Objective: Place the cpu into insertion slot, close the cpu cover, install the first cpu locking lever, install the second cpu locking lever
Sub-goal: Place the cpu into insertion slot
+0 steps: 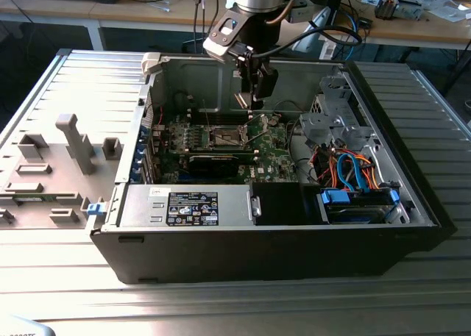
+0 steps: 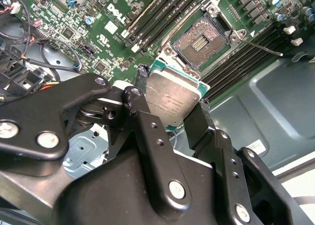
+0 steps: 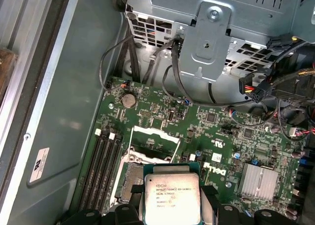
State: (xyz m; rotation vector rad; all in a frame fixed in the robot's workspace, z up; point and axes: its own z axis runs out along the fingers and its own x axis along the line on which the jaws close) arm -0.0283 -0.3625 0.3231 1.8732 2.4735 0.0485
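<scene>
My gripper (image 2: 173,103) is shut on the cpu (image 2: 172,98), a flat square chip with a silver-grey face and a green edge, pinched between two black fingers (image 2: 143,104). In the exterior view the gripper (image 1: 249,101) hangs inside the open computer case, just above and behind the insertion slot (image 1: 224,136). The slot (image 2: 204,42) is a dark square socket with a silver rim; its contact field lies bare. In the first wrist view the cpu (image 3: 172,195) hovers over the slot (image 3: 129,179), and the cpu cover (image 3: 153,140) stands swung open beyond it. A thin lever (image 2: 263,48) sticks out beside the slot.
A silver-grey power-supply box (image 1: 193,207) with a black label lies along the case's front wall. A grey drive cage (image 1: 342,123), orange and blue cables (image 1: 346,167) and a blue drive bay (image 1: 357,204) crowd the exterior view's right. Long memory slots (image 3: 106,161) flank the socket. Grey fixtures (image 1: 73,141) sit outside.
</scene>
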